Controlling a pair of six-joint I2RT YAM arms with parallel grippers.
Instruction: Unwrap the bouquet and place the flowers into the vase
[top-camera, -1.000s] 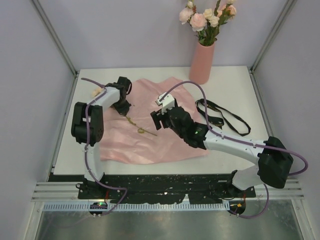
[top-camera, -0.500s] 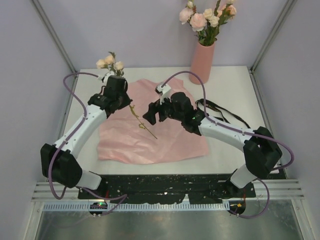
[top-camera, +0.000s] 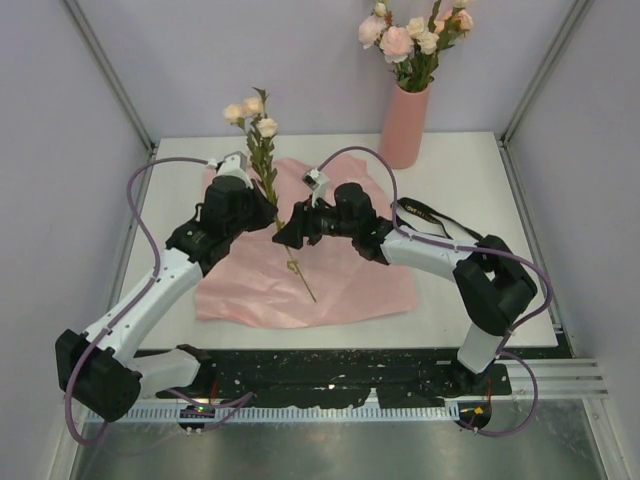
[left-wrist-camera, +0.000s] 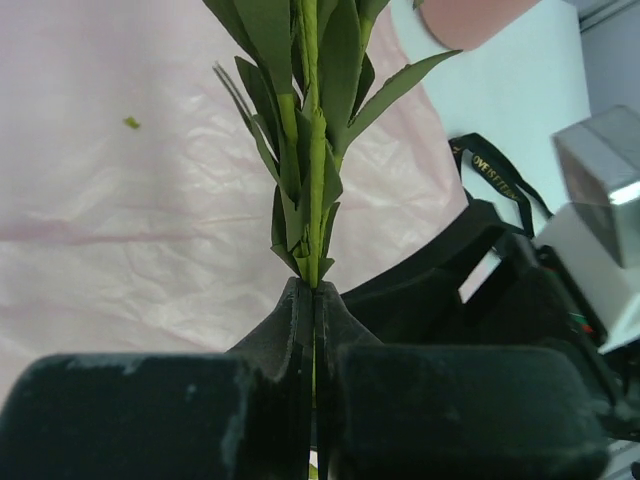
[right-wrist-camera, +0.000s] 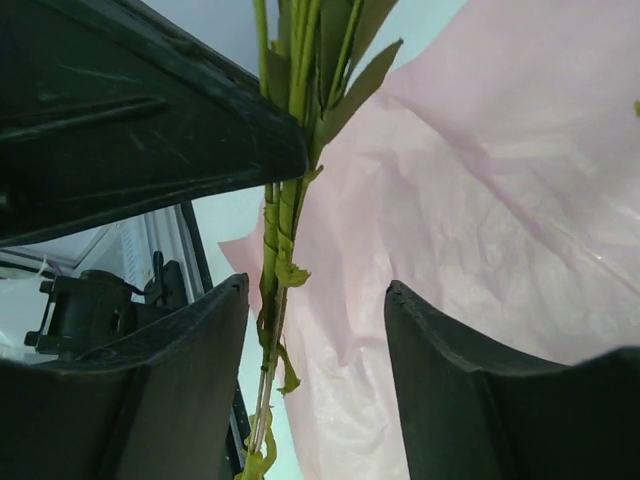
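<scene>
Pink paper sheet (top-camera: 350, 280) crinkly, matt; vase (top-camera: 404, 125) smooth, matt; blk ribbon (left-wrist-camera: 490, 168) slight sheen.

Robotics laboratory test cell. A white table (top-camera: 470, 180) stands enclosed by plain pale walls (top-camera: 60, 150) joined at bare aluminium posts (top-camera: 108, 70). Two white-and-black robot arms, left (top-camera: 150, 295) and right (top-camera: 430, 255), are bolted to a black base plate (top-camera: 330, 365) at the near edge. Purple cables (top-camera: 134, 195) loop along the arms. In front run aluminium rails (top-camera: 570, 378), a slotted white cable duct (top-camera: 330, 410) and a sheet-metal floor panel (top-camera: 330, 450).
</scene>
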